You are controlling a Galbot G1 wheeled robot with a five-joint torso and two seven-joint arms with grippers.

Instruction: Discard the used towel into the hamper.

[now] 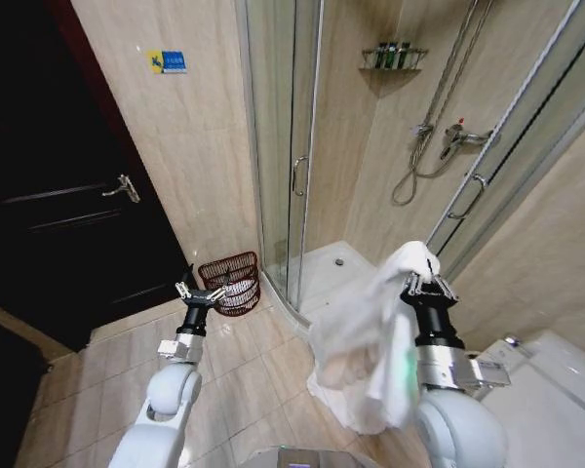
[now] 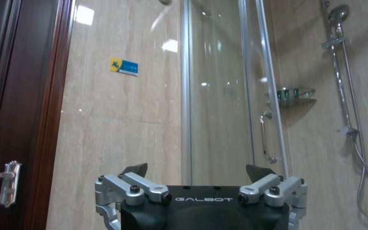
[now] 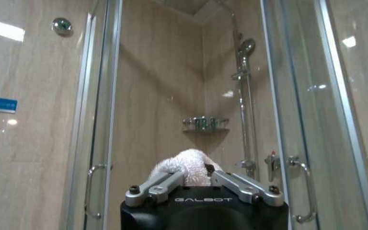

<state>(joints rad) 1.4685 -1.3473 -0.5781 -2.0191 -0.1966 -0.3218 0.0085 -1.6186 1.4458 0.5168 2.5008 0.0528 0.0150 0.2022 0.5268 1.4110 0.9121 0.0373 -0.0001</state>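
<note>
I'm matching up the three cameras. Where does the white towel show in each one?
Head view: the towel hangs from the right gripper, right of centre.
Right wrist view: the towel bunches between that gripper's fingers.
Left wrist view: not in it.
Shared landmark: the shower shelf.

Bright overhead light, glare on tiles (image 2: pixel 85 14); edges warped.

1. I see glossy white, rounded arm shells narrowing to black cylindrical wrists.
2. My left gripper (image 2: pixel 200 173) and right gripper (image 3: pixel 198 178) have silver, bolted linkages on black bodies lettered GALBOT.
</note>
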